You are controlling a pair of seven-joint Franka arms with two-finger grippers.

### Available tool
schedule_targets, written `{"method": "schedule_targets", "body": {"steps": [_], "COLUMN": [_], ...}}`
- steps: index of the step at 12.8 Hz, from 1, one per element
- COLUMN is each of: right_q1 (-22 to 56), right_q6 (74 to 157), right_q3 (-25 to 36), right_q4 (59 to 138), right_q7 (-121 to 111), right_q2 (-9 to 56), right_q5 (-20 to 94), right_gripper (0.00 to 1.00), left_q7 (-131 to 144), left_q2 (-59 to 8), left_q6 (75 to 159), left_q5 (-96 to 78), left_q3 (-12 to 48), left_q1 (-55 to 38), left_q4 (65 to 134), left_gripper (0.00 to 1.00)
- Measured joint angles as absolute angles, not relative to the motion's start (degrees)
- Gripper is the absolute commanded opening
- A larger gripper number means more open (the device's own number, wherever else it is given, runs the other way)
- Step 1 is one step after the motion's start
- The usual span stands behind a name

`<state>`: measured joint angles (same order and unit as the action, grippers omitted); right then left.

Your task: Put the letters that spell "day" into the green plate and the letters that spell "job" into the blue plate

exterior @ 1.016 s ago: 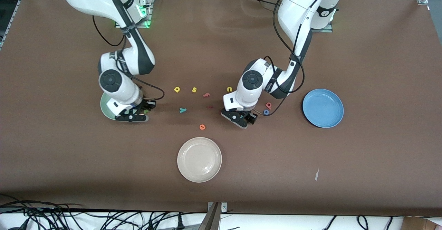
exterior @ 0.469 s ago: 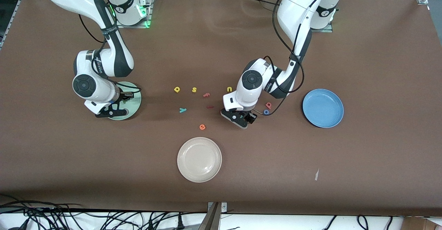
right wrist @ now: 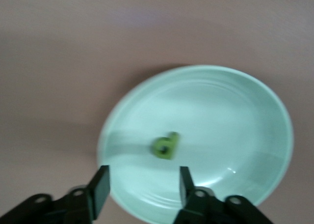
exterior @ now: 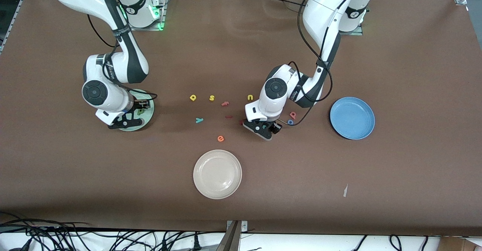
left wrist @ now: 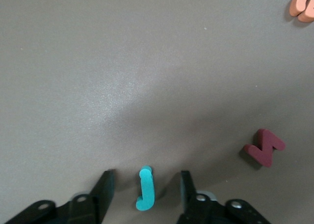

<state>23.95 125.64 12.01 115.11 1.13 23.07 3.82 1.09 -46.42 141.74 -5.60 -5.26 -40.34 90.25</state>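
Observation:
The pale green plate [exterior: 149,107] [right wrist: 235,111] lies toward the right arm's end of the table. A dark green "d" [exterior: 140,111] [right wrist: 166,145] rests in it. My right gripper [exterior: 128,122] [right wrist: 142,184] hangs open over the plate's rim, empty. My left gripper [exterior: 265,129] [left wrist: 145,187] is down at the table, open, its fingers on either side of the teal "j" [left wrist: 145,188] without touching it. The red "b" [exterior: 292,114] and blue "o" [exterior: 290,122] lie beside that gripper, toward the blue plate [exterior: 352,118]. The yellow "a" [exterior: 192,97] and light blue "y" [exterior: 199,120] lie mid-table.
Mid-table also lie a yellow "s" [exterior: 212,98], pink "f" [exterior: 225,103], yellow "u" [exterior: 250,97], a dark red letter [exterior: 228,116] [left wrist: 265,147] and an orange "e" [exterior: 220,138] [left wrist: 303,5]. A cream plate [exterior: 217,174] sits nearest the front camera.
My right gripper carried the green "d" over the green plate and opened; the letter now lies in the plate. The left gripper's fingers have narrowed around the "j".

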Motion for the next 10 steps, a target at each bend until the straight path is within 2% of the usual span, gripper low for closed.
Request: {"method": "schedule_targets", "body": {"steps": [1,2,4,7,9,10], "right_q1": [24.2,24.4,25.2,29.0,29.7,29.8], "right_q6": [125.2,125.0,125.1,128.5,134.1,137.4], "right_q3": [10.2,8.2,4.8,3.1,1.7,1.1], "right_q4": [113.9,112.8,112.2,114.9,118.5,120.3], "right_q7": [4.1,7.6,16.6,31.0,39.5,43.2], "right_q2": [23.0,23.0,23.1,24.1,24.2,24.2], "right_q5": [4.2,4.3,4.4,4.4,4.4,4.4], "right_gripper": [0.99,0.99,0.97,0.95,0.94,0.91], "left_q7": [1.1,1.0,1.0,0.8,0.3,0.1], "left_q2": [-46.3,-46.2,-46.2,-46.0,-43.6,-41.4], "left_q6": [141.7,141.7,141.7,141.0,134.3,130.3], "left_q5": [-5.6,-5.6,-5.6,-5.6,-5.6,-5.6], "left_q3": [-5.3,-5.3,-5.3,-6.6,-9.0,-9.8], "left_q1": [-40.4,-40.3,-40.4,-40.4,-40.0,-39.3], "left_q4": [90.2,90.2,90.2,90.1,89.5,89.3], "left_gripper": [0.09,0.0,0.0,0.0,0.0,0.0]}}
